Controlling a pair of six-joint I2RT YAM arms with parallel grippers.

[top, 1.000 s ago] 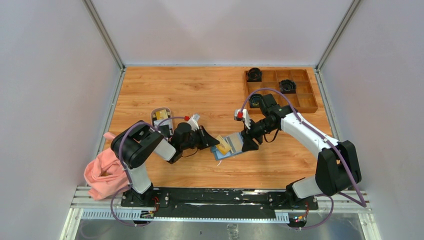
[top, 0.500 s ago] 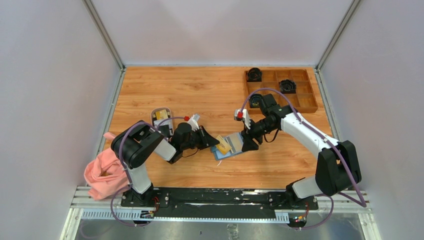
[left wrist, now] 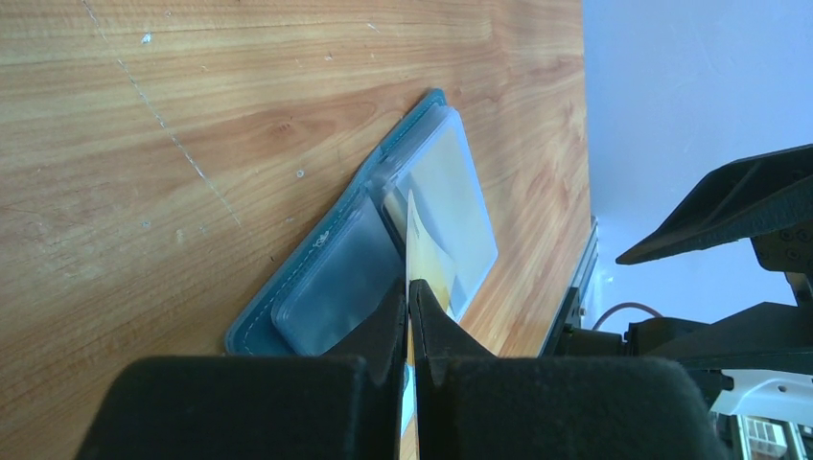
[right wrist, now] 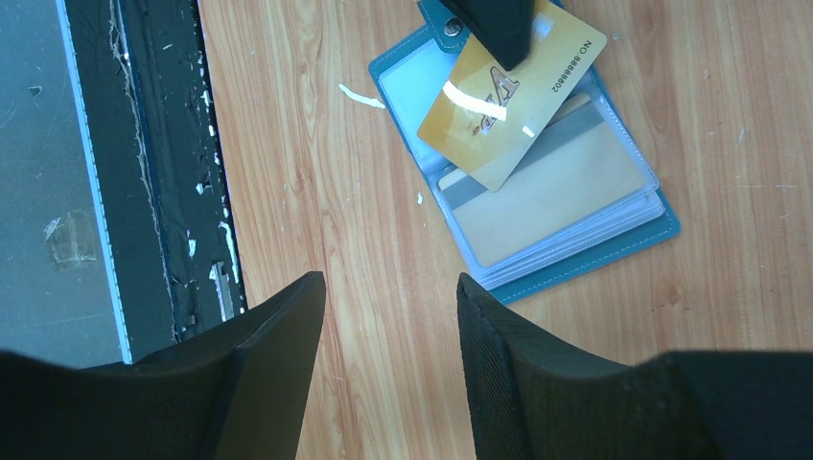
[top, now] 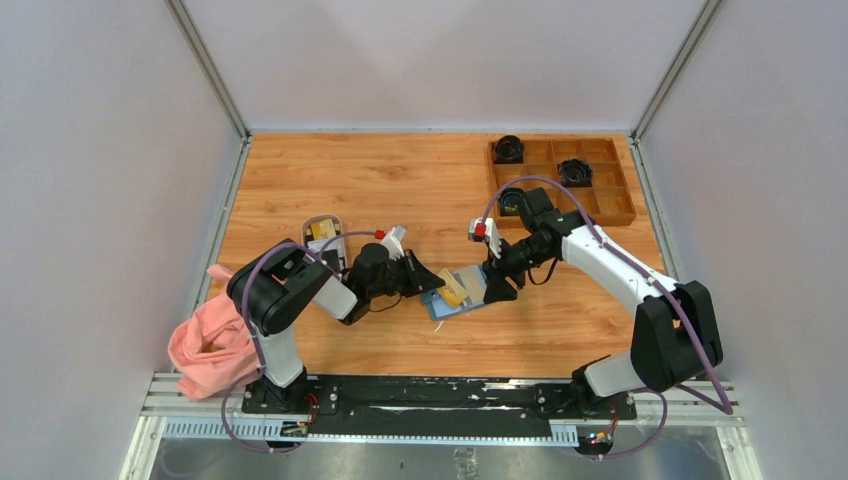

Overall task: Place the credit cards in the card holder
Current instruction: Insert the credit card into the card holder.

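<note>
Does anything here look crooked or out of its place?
The gold plastic card, pinched by the left gripper, is slanted across the open teal-blue folding wallet, not seated in any clear pocket.

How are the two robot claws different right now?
The left claw is shut, pinching a gold card; the right claw is open and empty. The left claw's card is over the blue wallet; the right claw hangs clear of it. Both are black.

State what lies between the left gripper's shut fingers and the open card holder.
A gold credit card, pinched by the left gripper, bridges the gap and reaches the card holder; the right wrist view shows this best.
</note>
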